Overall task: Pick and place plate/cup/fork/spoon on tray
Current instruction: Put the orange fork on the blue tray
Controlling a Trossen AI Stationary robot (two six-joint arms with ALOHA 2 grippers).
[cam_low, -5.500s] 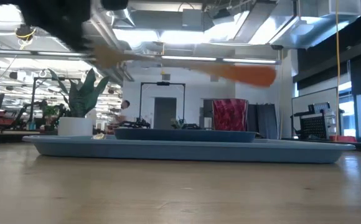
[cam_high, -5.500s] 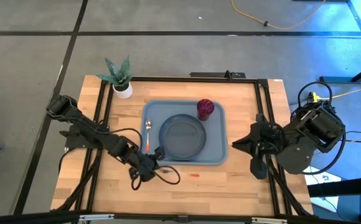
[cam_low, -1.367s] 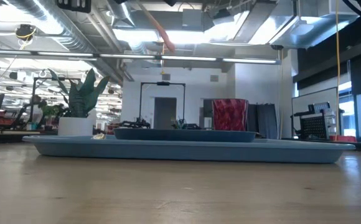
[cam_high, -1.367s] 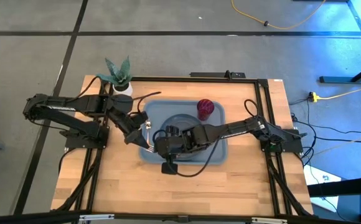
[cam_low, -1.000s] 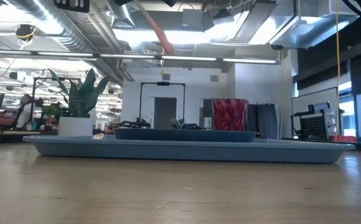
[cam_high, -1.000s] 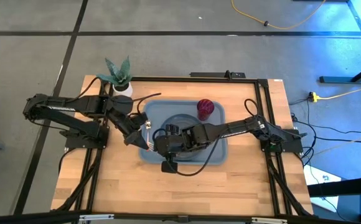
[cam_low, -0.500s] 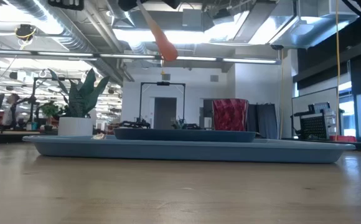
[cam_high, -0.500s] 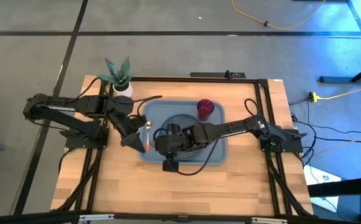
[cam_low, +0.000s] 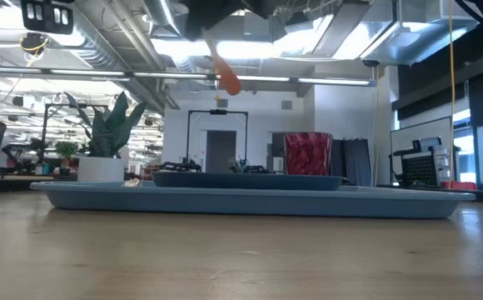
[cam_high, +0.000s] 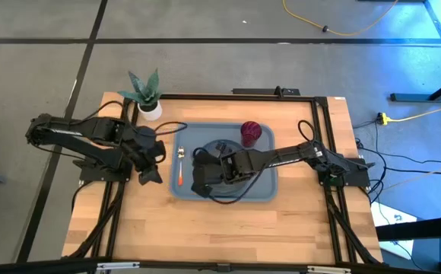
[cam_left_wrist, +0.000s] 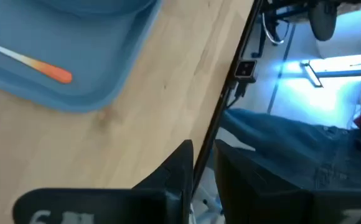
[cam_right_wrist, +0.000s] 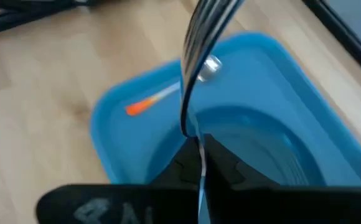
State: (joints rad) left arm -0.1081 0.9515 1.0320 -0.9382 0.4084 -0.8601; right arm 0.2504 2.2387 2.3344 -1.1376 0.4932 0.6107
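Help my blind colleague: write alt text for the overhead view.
Seen from above, the right gripper hovers over the plate on the blue tray, which also holds a spoon and red cup. The left gripper sits beside the tray, over the wooden table.

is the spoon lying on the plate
No, the spoon lies on the bare floor of the tray, beside the plate.
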